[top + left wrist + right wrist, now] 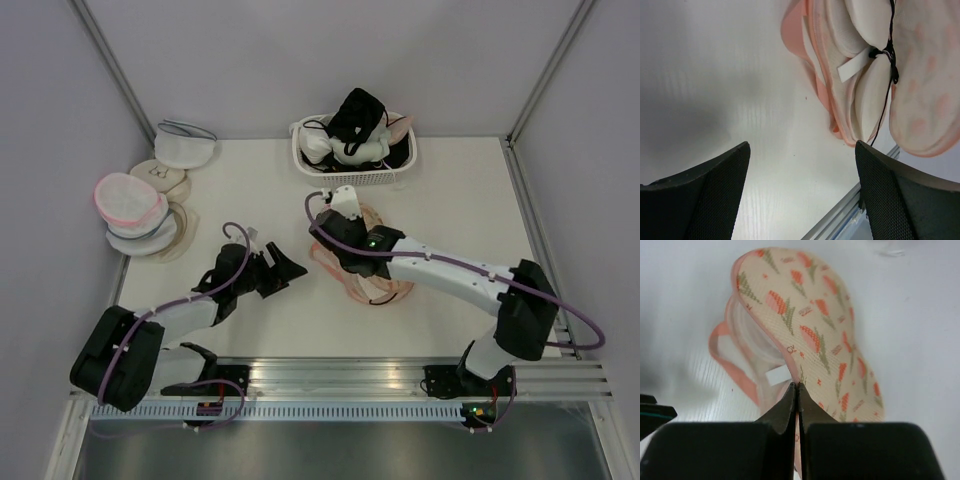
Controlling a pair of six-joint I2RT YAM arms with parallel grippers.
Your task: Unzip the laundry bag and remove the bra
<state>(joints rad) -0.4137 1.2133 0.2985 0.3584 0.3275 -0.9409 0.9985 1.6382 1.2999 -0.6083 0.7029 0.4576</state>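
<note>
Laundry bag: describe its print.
The laundry bag is cream with orange-pink flowers and green leaves; best in the right wrist view.

Right hand over laundry bag, left hand beside, basket behind

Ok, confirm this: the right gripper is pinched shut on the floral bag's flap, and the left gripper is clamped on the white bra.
Wrong on the left gripper: the left wrist view shows it open, holding nothing, short of the bra lying in the laundry bag. The right gripper is indeed pinched shut on the bag's flap.
</note>
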